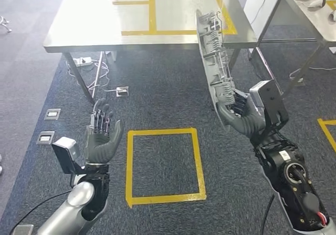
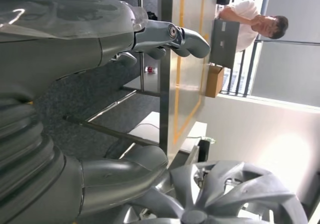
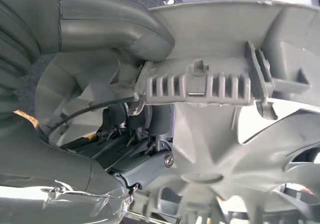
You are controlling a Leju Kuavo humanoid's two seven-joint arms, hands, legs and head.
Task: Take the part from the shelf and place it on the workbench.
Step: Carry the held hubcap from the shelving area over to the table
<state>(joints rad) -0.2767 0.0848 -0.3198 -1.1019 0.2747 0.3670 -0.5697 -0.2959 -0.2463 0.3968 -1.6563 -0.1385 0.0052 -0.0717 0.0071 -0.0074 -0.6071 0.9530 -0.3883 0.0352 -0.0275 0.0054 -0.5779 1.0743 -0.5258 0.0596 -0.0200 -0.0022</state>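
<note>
From my head camera, my right robot hand (image 1: 238, 111) grips the lower rim of a grey wheel cover (image 1: 212, 56), held on edge in the air just in front of the steel counter (image 1: 79, 30) with its yellow tape outline, while my left robot hand (image 1: 101, 135) hangs open and empty above the carpet. At my left wrist, the fingers (image 2: 177, 36) stretch out toward the counter, with a seated person (image 2: 256, 26) beyond. At my right wrist, thumb and fingers clamp the cover's ribbed back.
</note>
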